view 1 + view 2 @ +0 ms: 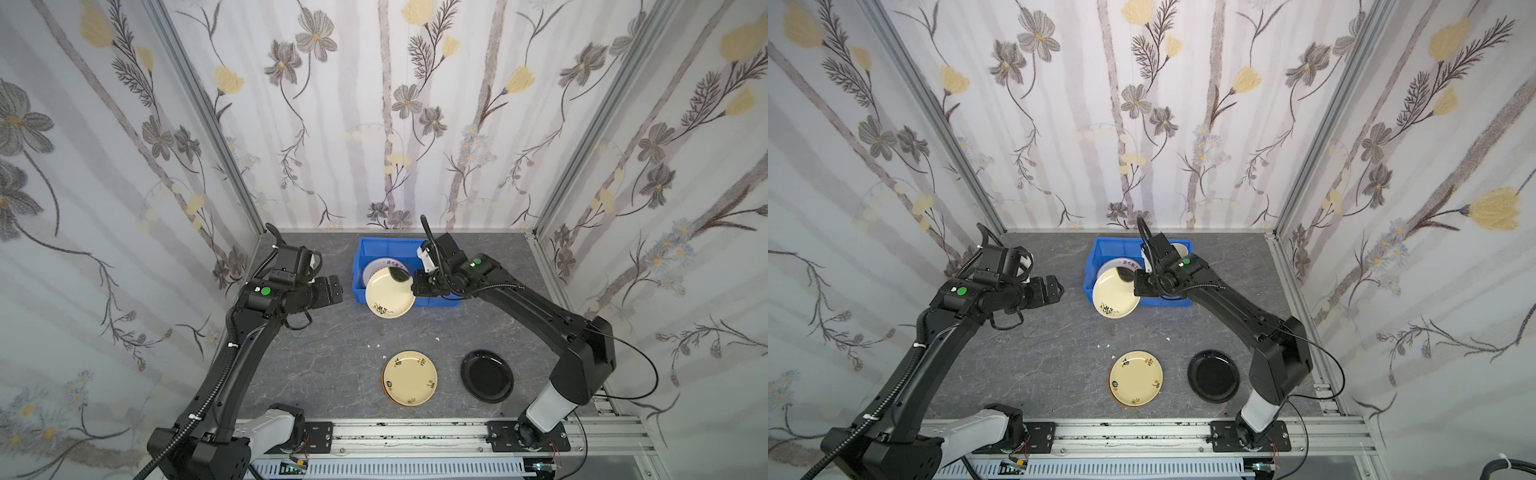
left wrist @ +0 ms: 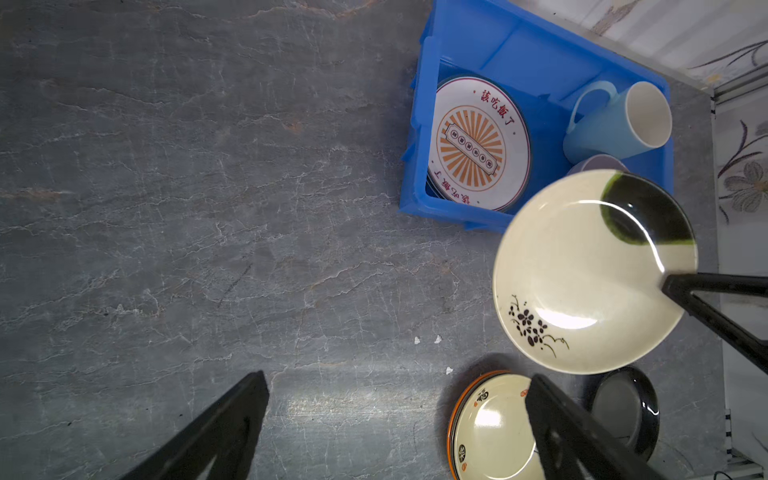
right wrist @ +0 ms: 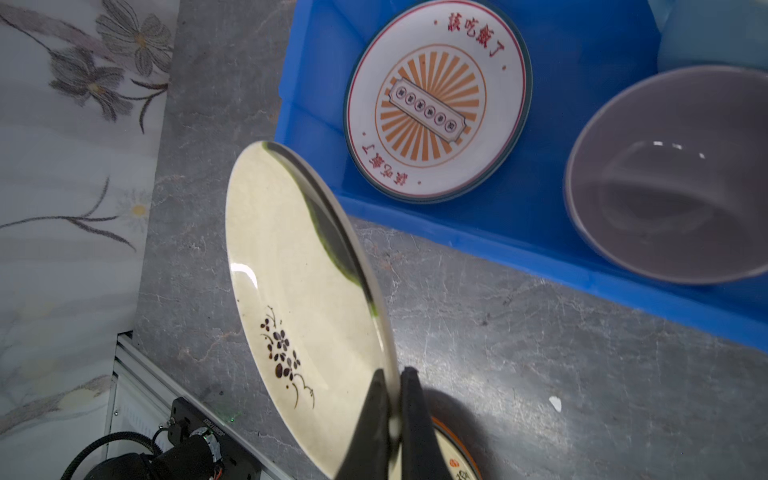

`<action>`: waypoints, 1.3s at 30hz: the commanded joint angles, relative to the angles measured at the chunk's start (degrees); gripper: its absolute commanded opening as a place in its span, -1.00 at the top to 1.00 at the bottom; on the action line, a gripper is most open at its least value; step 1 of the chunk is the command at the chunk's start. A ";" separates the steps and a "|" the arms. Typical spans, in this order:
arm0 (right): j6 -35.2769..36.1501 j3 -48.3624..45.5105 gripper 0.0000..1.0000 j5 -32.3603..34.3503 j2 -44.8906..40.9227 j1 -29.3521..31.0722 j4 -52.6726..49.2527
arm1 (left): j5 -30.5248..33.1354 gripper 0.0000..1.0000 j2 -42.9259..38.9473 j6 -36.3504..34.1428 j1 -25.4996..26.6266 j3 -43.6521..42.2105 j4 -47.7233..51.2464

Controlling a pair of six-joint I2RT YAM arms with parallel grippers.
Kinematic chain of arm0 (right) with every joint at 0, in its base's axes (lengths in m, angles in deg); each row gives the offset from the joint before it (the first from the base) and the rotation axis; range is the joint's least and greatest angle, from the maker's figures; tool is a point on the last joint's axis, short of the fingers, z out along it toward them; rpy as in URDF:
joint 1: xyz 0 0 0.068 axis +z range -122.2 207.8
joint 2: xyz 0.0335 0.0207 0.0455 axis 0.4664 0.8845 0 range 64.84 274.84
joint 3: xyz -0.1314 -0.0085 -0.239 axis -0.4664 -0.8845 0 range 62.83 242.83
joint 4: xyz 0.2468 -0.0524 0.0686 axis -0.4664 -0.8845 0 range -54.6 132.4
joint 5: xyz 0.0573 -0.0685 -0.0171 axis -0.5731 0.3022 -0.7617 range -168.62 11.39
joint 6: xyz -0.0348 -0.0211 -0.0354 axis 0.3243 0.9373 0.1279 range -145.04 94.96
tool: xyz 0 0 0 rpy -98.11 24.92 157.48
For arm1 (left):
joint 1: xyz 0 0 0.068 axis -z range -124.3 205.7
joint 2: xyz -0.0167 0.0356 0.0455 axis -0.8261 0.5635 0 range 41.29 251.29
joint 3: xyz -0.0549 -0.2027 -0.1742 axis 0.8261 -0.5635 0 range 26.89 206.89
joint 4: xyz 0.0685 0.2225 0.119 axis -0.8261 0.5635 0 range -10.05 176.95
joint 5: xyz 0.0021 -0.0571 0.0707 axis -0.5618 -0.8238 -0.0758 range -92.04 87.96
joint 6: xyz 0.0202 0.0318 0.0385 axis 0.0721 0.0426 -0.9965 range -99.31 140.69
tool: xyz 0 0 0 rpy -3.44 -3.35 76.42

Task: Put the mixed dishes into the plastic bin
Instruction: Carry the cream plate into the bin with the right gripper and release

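Both top views: a grey marbled table (image 1: 316,374) boxed by floral-papered walls (image 1: 374,104) on three sides, with a metal rail (image 1: 415,432) along the front. The blue bin (image 1: 360,286) stands by the back wall; the table left of it lies bare. The right hand (image 1: 412,286) pinches a tilted cream blossom plate (image 1: 388,297) by its rim over the bin's near wall. The left hand (image 1: 337,289) — spread wide, empty — hangs left of the bin. Near the front lie a cream plate (image 1: 409,376) and a black plate (image 1: 487,376), apart.

Left wrist view: in the bin a lettered plate (image 2: 478,141) reads 該吃飯了 in red; a mug (image 2: 615,124) stands upright near it. An orange plate (image 2: 452,424) shows beneath the cream one.

Right wrist view: a lilac bowl (image 3: 673,174) sits upright in the bin beside the lettered plate.
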 commanded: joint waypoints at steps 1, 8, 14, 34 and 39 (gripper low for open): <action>4.51 8.00 0.88 -0.91 5.99 -1.90 -1.44 | -2.33 -1.00 2.27 -0.78 -0.65 2.23 -1.77; 8.13 25.34 0.88 -3.27 20.89 -5.93 -4.27 | -4.06 -1.00 7.46 1.86 -0.89 3.76 -6.05; 8.01 33.09 0.87 -6.76 29.70 -9.46 -3.72 | -4.89 -1.00 10.72 3.66 -0.93 4.86 -7.44; 5.33 35.29 0.79 -11.80 41.15 -10.43 2.36 | -6.38 -1.00 19.72 1.77 -0.89 11.24 -5.23; 4.93 35.28 0.50 -12.04 41.72 -10.61 2.30 | -6.61 -1.00 20.14 1.26 -0.89 11.16 -5.23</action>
